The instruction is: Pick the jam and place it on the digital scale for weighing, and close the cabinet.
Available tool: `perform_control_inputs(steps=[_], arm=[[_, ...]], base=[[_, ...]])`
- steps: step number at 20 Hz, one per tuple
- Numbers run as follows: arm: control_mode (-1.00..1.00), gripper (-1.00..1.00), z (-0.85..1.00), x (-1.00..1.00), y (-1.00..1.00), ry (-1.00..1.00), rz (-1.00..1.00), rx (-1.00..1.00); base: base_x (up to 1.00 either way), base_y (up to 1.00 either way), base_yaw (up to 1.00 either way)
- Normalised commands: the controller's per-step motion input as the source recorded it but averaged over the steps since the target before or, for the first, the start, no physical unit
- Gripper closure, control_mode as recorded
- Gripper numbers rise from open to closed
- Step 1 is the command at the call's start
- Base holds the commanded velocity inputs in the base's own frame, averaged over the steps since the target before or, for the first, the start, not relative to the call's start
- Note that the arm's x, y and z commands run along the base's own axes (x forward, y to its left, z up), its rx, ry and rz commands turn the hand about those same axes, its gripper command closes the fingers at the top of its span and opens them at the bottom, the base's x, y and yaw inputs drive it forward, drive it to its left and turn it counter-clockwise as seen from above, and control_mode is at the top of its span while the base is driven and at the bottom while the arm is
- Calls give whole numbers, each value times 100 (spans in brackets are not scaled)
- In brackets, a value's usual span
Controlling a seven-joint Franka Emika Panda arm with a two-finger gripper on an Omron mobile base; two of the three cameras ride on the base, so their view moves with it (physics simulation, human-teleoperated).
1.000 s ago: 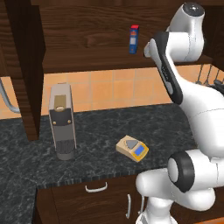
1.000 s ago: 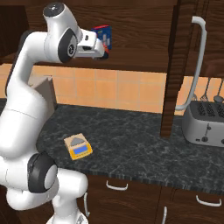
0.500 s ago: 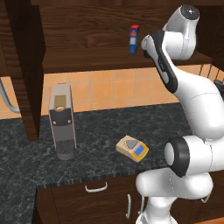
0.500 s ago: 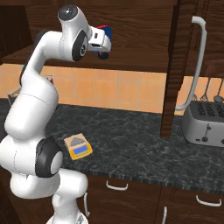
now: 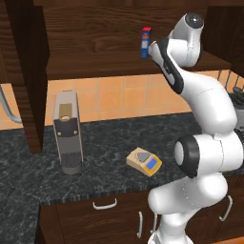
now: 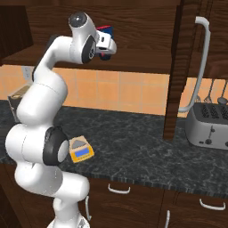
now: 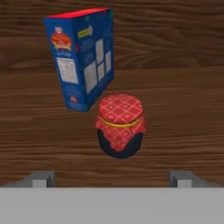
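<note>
While the claw point(image 7: 112, 177) hangs spread apart, the jam point(image 7: 120, 126) sits just ahead.
Closing off-centre could knock it into the carton point(image 7: 81, 57) behind.

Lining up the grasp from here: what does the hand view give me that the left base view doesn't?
Hand view alone: the small dark jam jar with a red checked lid on the wooden cabinet shelf, between the wide-apart grey fingertips. Left base view alone: the tan wedge-shaped digital scale and tall grey coffee machine on the dark counter. Both: the blue carton with a red top on that shelf.
</note>
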Motion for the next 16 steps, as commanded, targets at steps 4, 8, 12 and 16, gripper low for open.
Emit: perform_control_inputs(steps=[4,8,12,16], arm=[[-100,-100,-3,54,-3,1,0,0],[-100,-100,0,54,-3,9,0,0],[-100,-100,-4,31,-4,6,0,0],[-100,-100,-12,15,-4,0,0,0]], base=[[0,0,0],[0,0,0],[0,0,0],[0,0,0]])
